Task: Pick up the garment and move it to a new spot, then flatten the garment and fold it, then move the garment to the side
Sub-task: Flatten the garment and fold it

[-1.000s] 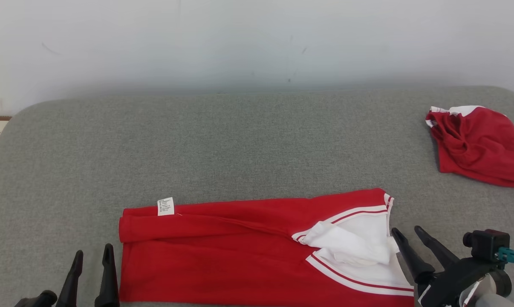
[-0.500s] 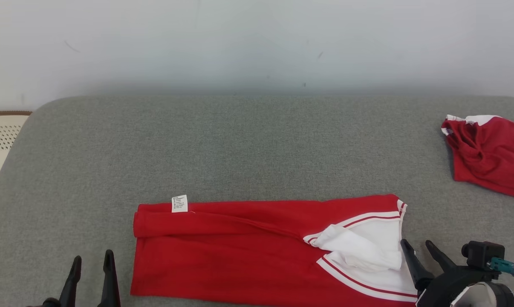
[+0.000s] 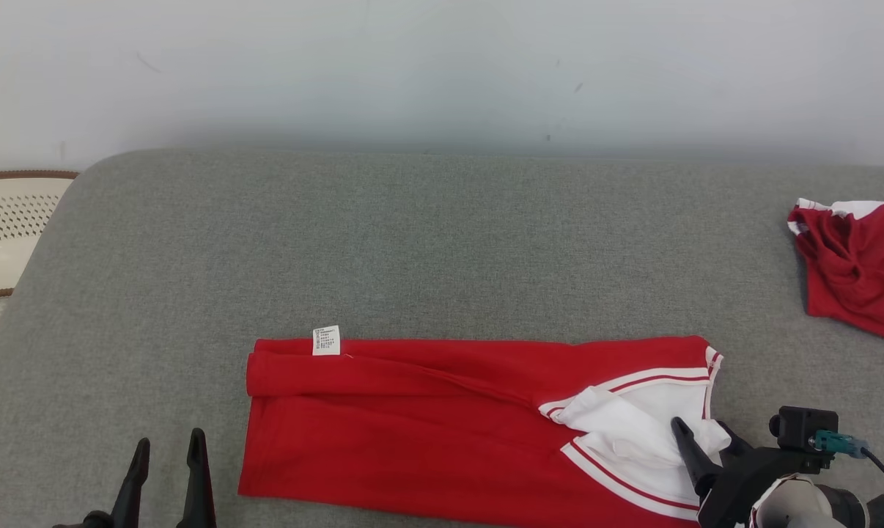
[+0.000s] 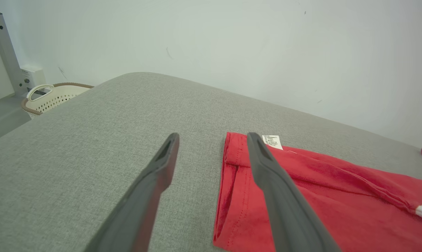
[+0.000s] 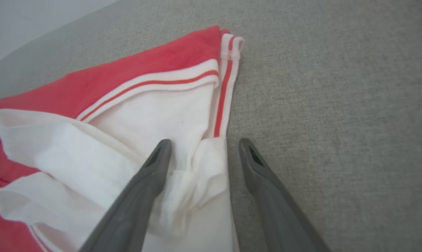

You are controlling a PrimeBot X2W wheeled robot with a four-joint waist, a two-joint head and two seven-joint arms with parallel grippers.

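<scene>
L claw [image 3: 169, 438] & R claw [image 5: 204, 141] both open, empty. R straddles white flap [image 5: 92, 147] of red shirt [image 3: 413, 433], lower right; I risk pinching one layer, unravelling fold.

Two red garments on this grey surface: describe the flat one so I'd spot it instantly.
On the grey padded surface, look along the near edge. The garment lies there as a long flat red band, white with red stripes at its right end, a small white label at its far left corner. The other red garment, far right, is a crumpled heap.
</scene>
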